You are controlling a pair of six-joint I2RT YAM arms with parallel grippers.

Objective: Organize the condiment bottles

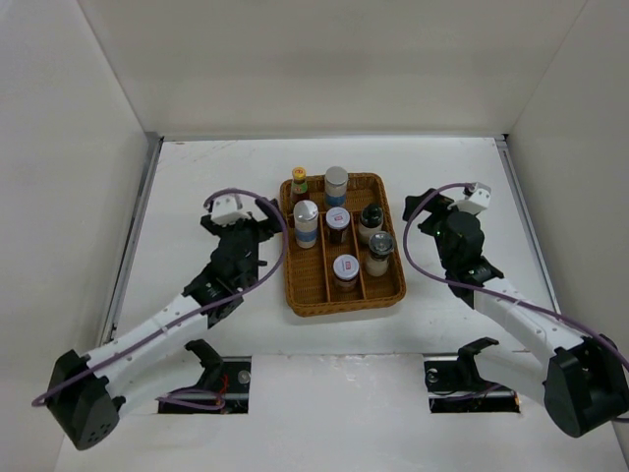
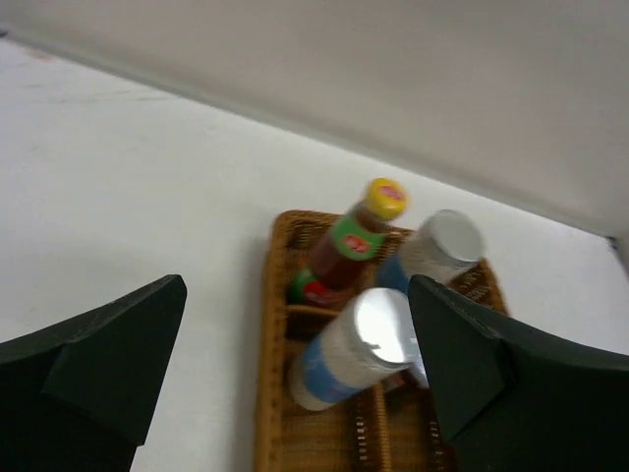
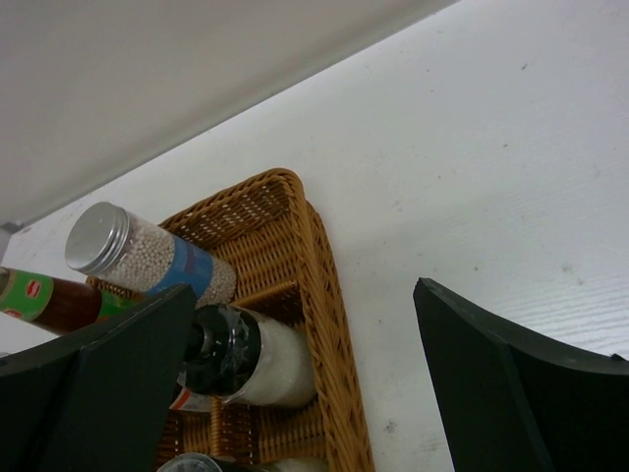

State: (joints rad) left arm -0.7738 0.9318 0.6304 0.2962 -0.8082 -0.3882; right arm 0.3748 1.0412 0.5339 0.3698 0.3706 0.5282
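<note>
The condiment bottles stand in a brown wicker tray (image 1: 391, 291). At the back are a red yellow-capped sauce bottle (image 1: 299, 182) and a white blue-banded cylinder (image 1: 336, 184). Further forward are a second blue-banded cylinder (image 1: 307, 223), a small jar (image 1: 337, 224), a dark black-capped bottle (image 1: 371, 221), a silver-lidded shaker (image 1: 379, 253) and a white-lidded jar (image 1: 345, 270). My left gripper (image 1: 239, 226) is open and empty, left of the tray. My right gripper (image 1: 425, 218) is open and empty, right of it. The left wrist view shows the sauce bottle (image 2: 344, 251) and both cylinders (image 2: 344, 354).
The tray has three long compartments with dividers; its rim shows in both wrist views, left (image 2: 265, 393) and right (image 3: 324, 285). White walls enclose the table on the left, back and right. The right wrist view shows the black-capped bottle (image 3: 251, 359) just inside the rim.
</note>
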